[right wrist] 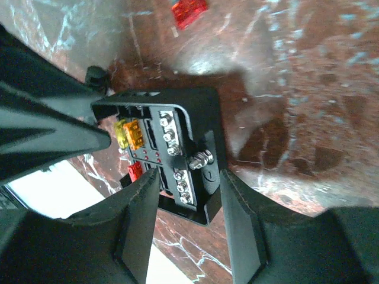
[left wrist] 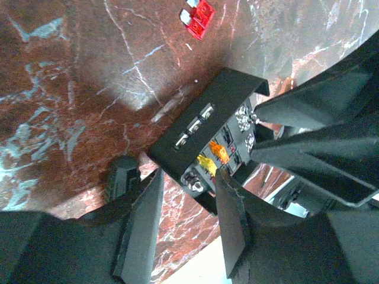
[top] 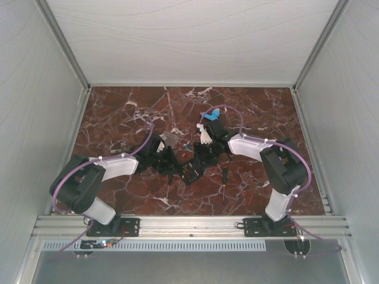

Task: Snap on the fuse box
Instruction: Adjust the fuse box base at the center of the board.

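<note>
The fuse box [top: 192,170] is a small black square tray in the middle of the table, with both arms meeting over it. In the left wrist view the fuse box [left wrist: 207,133] shows yellow and orange fuses and metal screws. Its near corner lies between the tips of my left gripper [left wrist: 190,175], whose jaws stand apart. From the opposite side my right gripper [right wrist: 188,176] straddles the fuse box [right wrist: 172,148], jaws apart, with marble showing between them. A pale clear lid [top: 169,138] lies on the table behind the left gripper [top: 175,165], off the box.
A loose red fuse [left wrist: 198,18] lies on the marble just beyond the box. A black-handled screwdriver [top: 224,180] lies right of centre. A blue plastic piece [top: 208,114] sits behind the right arm. Grey walls enclose the table on three sides.
</note>
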`<state>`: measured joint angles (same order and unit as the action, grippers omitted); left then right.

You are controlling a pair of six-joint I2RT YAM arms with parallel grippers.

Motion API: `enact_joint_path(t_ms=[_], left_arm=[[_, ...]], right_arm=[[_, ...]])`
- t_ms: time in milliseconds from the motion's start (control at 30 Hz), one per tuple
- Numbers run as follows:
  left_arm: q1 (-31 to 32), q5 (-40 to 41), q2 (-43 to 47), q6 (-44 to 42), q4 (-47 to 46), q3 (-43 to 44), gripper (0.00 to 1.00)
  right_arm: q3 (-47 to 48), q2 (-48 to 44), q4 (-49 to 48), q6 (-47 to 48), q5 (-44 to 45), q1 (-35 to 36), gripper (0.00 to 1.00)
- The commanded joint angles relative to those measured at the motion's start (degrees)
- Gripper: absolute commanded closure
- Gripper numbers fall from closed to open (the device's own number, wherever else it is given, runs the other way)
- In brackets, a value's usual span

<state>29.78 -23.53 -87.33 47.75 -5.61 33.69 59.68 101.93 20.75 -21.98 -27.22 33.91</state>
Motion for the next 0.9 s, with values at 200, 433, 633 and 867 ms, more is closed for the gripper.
enact_joint_path(t_ms=[200,433,633,867], left_arm=[[-0.9,0.6,3.5,-0.7,1.1,-0.2,0.58],[-2.4,2.4,7.7,-1.8,3.3,-1.0,0.45],[-3.5,3.7,9.4,-2.8,4.6,-1.0,0.29],[-5.0,4.4,9.6,-4.3,5.1,-0.1,0.13]], right_arm=[[2.8,-0.2,1.2,2.7,-3.0,2.9,0.57],[7.1,-3.9,3.9,7.0,13.6,0.9,0.54],[10.7,-0.1,1.7,7.3,26.3,0.7,0.50],[15.3,5.6,-2.6,6.2,34.6,0.3,0.45]])
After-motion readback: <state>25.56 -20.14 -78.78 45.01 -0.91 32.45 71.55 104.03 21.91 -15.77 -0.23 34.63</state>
